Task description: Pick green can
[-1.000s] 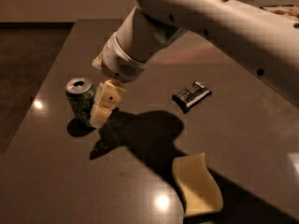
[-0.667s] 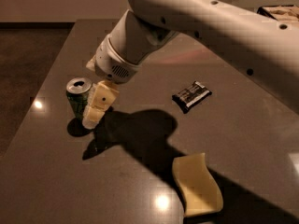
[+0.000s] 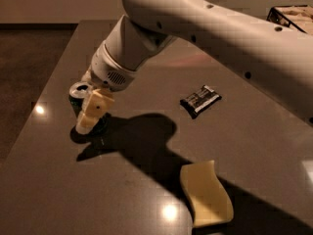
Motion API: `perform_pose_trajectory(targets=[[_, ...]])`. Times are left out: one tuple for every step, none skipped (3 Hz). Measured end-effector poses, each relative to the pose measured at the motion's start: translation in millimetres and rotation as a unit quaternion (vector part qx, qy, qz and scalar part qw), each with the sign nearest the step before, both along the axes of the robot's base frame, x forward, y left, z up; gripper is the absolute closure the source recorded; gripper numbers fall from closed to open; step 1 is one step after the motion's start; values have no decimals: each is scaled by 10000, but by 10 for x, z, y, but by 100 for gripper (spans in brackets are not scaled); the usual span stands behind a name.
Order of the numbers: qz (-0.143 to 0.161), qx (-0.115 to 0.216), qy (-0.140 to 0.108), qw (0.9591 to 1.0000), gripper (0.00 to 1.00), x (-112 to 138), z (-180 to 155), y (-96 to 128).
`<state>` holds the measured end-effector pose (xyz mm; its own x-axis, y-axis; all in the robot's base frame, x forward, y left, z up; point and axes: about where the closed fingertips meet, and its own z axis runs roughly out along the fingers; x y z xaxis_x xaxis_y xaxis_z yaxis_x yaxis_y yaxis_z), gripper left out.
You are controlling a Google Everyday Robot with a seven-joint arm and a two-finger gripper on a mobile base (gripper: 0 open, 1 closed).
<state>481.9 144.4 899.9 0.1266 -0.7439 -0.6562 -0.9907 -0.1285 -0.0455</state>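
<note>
Green can (image 3: 78, 95) stood upright near the left edge of the dark tabletop (image 3: 54, 190), its silver top facing up and only a strip of its green side showing. Your gripper (image 3: 89, 115) was right at it: the cream-coloured end hung down across the can's front right side, covering much of the body and still several centimetres above the table surface. From this view you could not tell whether the gripper was wide, narrow or already holding the can. Above it, the round white wrist and the thick white arm (image 3: 220, 38) ran up and away toward the upper right of the view, throwing a broad dark shadow on the table that spread from the can's base to the right. Well apart from the can, toward the middle right, a flat black snack wrapper (image 3: 200, 100) lay on the table. Nearer the front edge, a pale yellow sponge (image 3: 205, 194) with a wavy outline lay by itself. At the top right corner you could see part of a dark-rimmed container (image 3: 292, 14) holding something pale.
</note>
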Motion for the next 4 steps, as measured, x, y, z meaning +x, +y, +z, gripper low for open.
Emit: perform_pose_trajectory(targets=[[29, 40, 38, 10000, 41, 11, 64, 28], [6, 132, 23, 9999, 73, 74, 243, -63], [7, 299, -67, 9995, 96, 122, 557, -216], [77, 354, -132, 9993, 100, 128, 820, -345]])
